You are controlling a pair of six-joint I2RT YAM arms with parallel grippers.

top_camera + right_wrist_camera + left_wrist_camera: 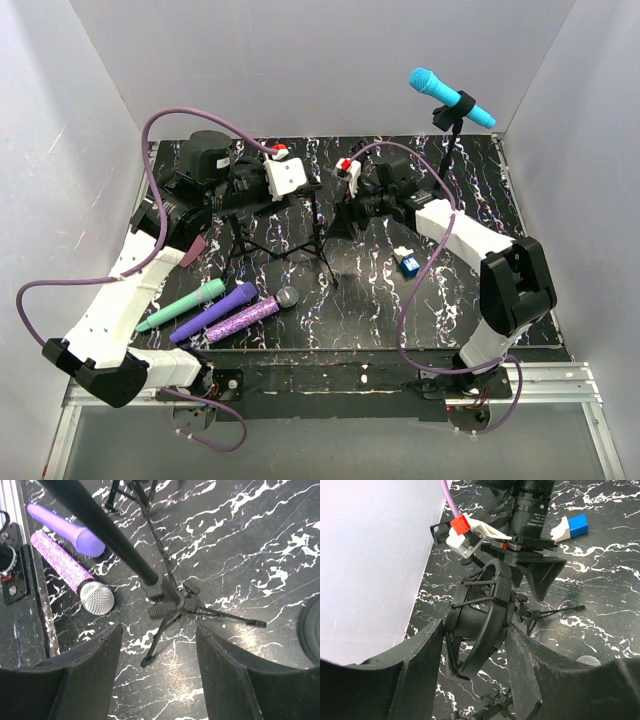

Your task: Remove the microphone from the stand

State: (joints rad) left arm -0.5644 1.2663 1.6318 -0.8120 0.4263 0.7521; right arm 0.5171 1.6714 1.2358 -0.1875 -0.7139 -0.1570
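Note:
A cyan microphone (450,97) sits clipped in a tall black stand (447,150) at the back right, far from both grippers. A second tripod stand (300,240) stands mid-table. My left gripper (312,190) is closed; in the left wrist view (476,630) its jaws grip a black shock-mount ring (487,615) on that stand. I cannot tell whether the ring holds a microphone. My right gripper (342,215) is open and empty, above the tripod's base (170,605) in the right wrist view (159,630).
A green microphone (182,306), a purple one (213,312) and a glittery purple one with a silver head (250,316) lie front left. A small blue-and-white block (406,262) lies right of centre. Tripod legs (220,616) spread over the marbled mat. White walls enclose the table.

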